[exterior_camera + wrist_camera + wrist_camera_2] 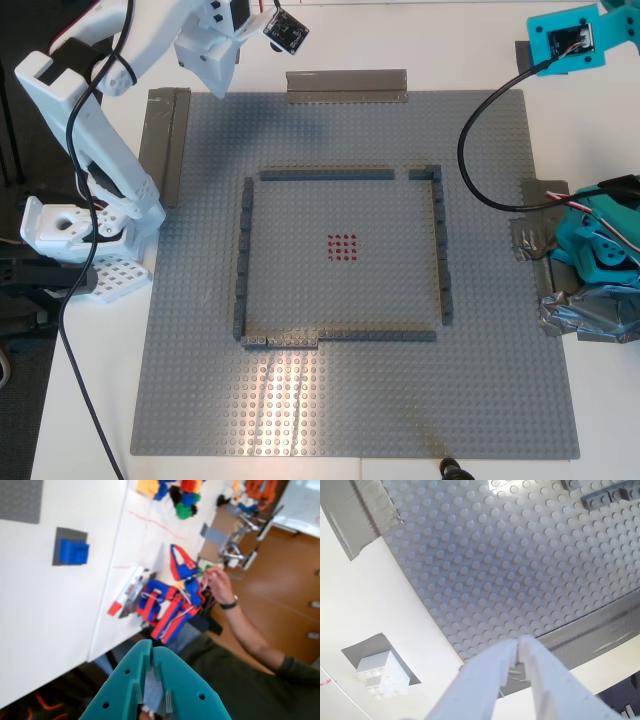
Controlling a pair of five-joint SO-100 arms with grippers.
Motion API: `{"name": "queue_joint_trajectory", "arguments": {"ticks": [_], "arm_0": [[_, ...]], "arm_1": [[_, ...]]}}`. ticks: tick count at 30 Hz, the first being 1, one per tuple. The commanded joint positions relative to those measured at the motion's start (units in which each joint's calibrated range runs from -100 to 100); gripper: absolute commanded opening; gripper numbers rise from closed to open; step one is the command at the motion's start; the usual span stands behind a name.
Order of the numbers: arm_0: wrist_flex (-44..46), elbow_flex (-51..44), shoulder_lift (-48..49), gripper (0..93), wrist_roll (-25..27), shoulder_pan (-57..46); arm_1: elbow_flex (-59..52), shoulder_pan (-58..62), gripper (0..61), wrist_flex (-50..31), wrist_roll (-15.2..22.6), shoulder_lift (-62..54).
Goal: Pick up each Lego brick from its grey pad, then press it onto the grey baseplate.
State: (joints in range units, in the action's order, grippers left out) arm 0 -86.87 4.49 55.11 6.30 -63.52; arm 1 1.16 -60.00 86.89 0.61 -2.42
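Exterior view: open studs surround the grey baseplate's (200,400) brick frame (243,250).

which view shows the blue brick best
The first wrist view: the blue brick sits in plain sight on its dark grey pad on the white table. The exterior view and the second wrist view do not show it at all.

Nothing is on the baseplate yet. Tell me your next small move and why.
Probably open my second gripper and swing it toward the white brick. Its fingers meet at the tips and hold nothing, and the brick sits untouched on its pad, just off the baseplate edge.
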Motion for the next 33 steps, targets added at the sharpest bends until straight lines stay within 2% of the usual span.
{"name": "queue_joint_trajectory", "arguments": {"ticks": [1, 7, 14, 25, 33], "arm_0": [[0.8, 2.9, -0.6, 0.0, 0.6, -2.0], [0.1, 4.0, -9.5, 0.0, 0.3, -1.7], [-5.8, 3.5, -20.9, 0.0, 0.6, -2.1], [-8.7, 4.9, -26.4, 0.0, 0.5, -2.1], [-8.6, 11.0, -27.4, 0.0, 0.6, -4.5]], "arm_1": [[2.9, -0.1, 0.1, -0.2, 0.1, -0.5], [4.8, -0.6, 0.1, 1.3, -0.7, -1.1], [4.7, -2.0, 0.1, 1.2, -2.0, -1.9], [4.2, -1.4, 0.1, 1.5, -2.8, -5.4], [3.9, -1.3, 0.1, 1.4, -2.7, -5.4]]}}
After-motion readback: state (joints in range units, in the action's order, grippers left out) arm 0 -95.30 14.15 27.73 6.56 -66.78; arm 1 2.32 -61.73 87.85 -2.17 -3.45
